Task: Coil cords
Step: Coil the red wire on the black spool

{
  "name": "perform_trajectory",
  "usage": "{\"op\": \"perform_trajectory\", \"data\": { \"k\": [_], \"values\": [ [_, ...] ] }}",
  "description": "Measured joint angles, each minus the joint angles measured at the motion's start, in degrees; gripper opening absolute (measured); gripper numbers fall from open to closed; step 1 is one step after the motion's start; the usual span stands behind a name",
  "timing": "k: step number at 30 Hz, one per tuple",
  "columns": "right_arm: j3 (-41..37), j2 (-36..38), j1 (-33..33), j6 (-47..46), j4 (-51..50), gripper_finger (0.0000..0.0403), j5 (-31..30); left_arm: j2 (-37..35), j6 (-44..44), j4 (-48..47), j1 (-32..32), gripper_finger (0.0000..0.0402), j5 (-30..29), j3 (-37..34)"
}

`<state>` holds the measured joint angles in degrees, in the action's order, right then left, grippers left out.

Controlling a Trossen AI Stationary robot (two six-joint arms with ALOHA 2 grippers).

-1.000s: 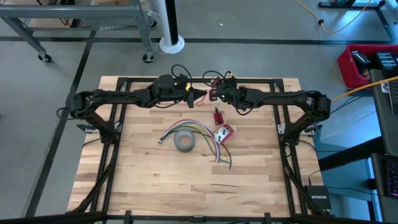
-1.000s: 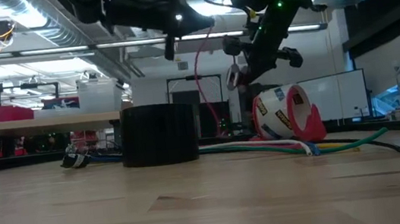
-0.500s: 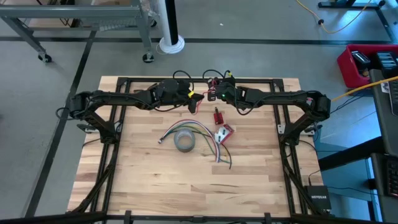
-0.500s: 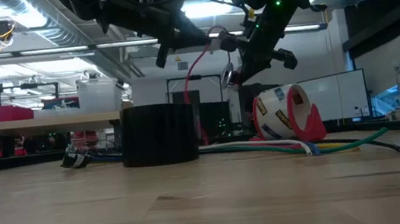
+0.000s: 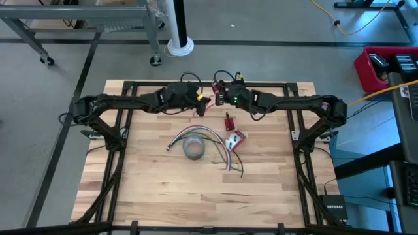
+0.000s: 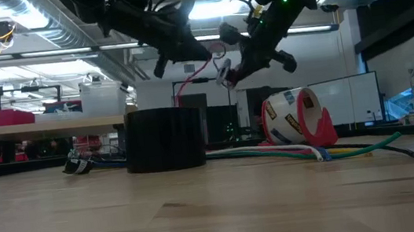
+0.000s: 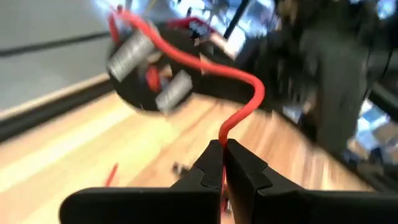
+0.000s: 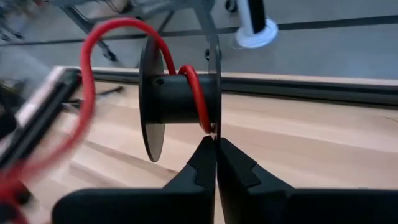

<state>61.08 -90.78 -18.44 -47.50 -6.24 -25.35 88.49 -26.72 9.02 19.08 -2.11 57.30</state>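
Note:
A thin red wire [image 7: 205, 65] runs between my two grippers above the table's far middle. One end of it is wound around the core of a small black spool [image 8: 180, 99]. My right gripper [image 8: 216, 142] is shut on that spool. My left gripper [image 7: 222, 149] is shut on the wire a short way from the spool [image 7: 146, 68]. In the high view the left gripper [image 5: 205, 102] and the right gripper [image 5: 220, 99] stand close together, fingertips toward each other. My left gripper pinches the red wire [image 7: 225, 132] between its two fingertips, a short way from the spool. The wire rises out of the fingers in a kinked curve toward the spool, clear of the table and slack. My right gripper pinches the rim of one thin flange of the spool [image 8: 215, 127] between its two fingers. The spool is lifted clear of the table, its core lying level across the fingers, with a turn of red wire [image 8: 198, 93] around it.
On the table's middle lie a grey tape roll [image 5: 194, 148], a bundle of coloured cords [image 5: 212, 138], a red and white tape dispenser [image 5: 236, 138] and a small red part [image 5: 229, 122]. The near half of the wooden table [image 5: 196, 196] is bare.
My left gripper has tipped downward and drawn back a little toward the table's left, carrying the red wire, whose hanging part has come up and now runs shorter toward the spool. My right gripper has turned slightly with the spool. Both stay shut.

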Motion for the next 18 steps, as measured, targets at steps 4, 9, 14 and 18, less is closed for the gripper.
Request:
{"op": "perform_trajectory", "data": {
  "k": [4, 9, 14, 18],
  "values": [
    [0.0, 0.0, -0.3, 0.7, 2.8, 0.0005, 0.7, 0.0, 0.3, -3.9, -2.3, 0.0, -0.4, -0.1],
    [0.0, 0.0, -1.1, 0.8, 3.5, 0.0005, 5.1, 0.0, 3.5, -1.8, -3.9, 0.0, -7.3, -0.1],
    [0.0, 0.0, -1.1, -0.2, 3.7, 0.0005, 6.0, 0.0, 4.3, 1.9, -3.1, 0.0, -8.4, -0.1],
    [0.0, 0.0, -1.1, -0.3, 6.4, 0.0005, 8.7, 0.0, 6.7, 4.4, -3.9, 0.0, -8.5, -0.1]
  ]
}}
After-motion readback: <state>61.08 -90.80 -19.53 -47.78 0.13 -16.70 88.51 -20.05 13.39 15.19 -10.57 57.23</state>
